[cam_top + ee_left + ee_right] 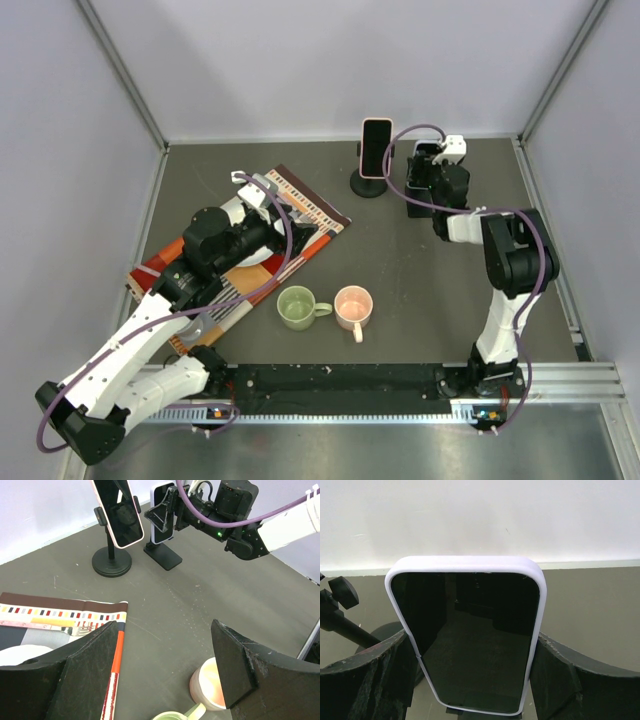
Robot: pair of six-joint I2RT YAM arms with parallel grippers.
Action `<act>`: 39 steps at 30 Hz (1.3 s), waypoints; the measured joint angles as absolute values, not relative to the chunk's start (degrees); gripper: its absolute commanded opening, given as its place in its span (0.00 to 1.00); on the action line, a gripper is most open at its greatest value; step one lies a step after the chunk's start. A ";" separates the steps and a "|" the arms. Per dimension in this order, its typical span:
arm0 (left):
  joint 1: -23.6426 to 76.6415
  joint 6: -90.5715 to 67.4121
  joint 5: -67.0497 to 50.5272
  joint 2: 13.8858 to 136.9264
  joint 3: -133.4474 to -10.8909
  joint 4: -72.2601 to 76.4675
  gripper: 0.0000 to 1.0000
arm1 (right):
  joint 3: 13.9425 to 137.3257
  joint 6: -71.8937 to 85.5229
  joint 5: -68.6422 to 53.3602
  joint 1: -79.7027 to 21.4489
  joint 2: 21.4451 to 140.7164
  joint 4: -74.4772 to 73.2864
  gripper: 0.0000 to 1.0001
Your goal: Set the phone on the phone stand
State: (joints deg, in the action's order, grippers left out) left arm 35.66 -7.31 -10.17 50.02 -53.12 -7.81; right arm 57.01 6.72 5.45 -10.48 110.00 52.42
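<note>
1. The right gripper point(470, 636) reaches to the far side of the table point(200, 595) and has its two fingers point(375, 680) against the long edges of the lavender phone point(465, 605). No gap shows on either side, so it pinches the phone across its width
2. That phone stands upright with its dark screen facing the right wrist camera. In the left wrist view its lower end meets the black flat-based stand point(167, 556), which sits on the table under it
3. Just beside this stand, on the left in the left wrist view, a pink phone point(117, 510) is clamped, tilted, in a round-based stand point(111, 562); the two stands are apart
4. The left gripper point(164, 625) is spread wide with nothing between its fingers, and hovers over the near-left part of the table
5. Under its left finger lies a striped mat point(65, 612), with a white dish point(20, 655) on it
6. Below its right finger stand a pink cup point(210, 682) and a green cup point(172, 715), close together, well apart from both stands
</note>
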 measured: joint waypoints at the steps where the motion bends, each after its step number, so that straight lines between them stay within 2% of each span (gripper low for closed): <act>1: 35.66 -7.31 -10.17 50.02 -53.12 -7.81 0.80 | 56.69 6.52 5.82 -10.66 110.00 52.82 0.09; 14: 35.66 -7.31 -10.20 50.02 -53.12 -7.81 0.80 | 56.34 3.60 8.23 -11.49 110.02 53.41 0.16; 18: 35.66 -7.31 -10.22 50.02 -53.12 -7.81 0.80 | 56.34 3.40 8.08 -11.46 110.02 53.32 0.32; 23: 35.66 -7.31 -10.22 50.02 -53.12 -7.81 0.80 | 56.34 3.42 8.05 -11.46 110.02 53.32 0.43; 26: 35.66 -7.31 -10.24 50.02 -53.12 -7.81 0.80 | 56.34 3.42 7.97 -11.44 110.02 53.28 0.59; 27: 35.66 -7.31 -10.26 50.02 -53.12 -7.81 0.80 | 56.36 3.40 7.92 -11.44 110.02 53.19 0.67; 30: 35.66 -7.31 -10.44 50.02 -53.12 -7.81 0.80 | 57.17 3.42 7.88 -11.44 110.02 51.81 0.81; 32: 35.66 -7.31 -10.44 50.02 -53.12 -7.81 0.80 | 58.26 3.53 8.03 -11.46 110.00 49.71 0.85; 33: 35.66 -7.31 -10.44 50.02 -53.12 -7.81 0.80 | 59.05 3.40 8.27 -11.53 110.00 48.25 0.98; 39: 35.66 -7.31 -10.61 50.02 -53.12 -7.81 0.80 | 60.88 3.05 9.54 -11.53 109.89 42.54 0.99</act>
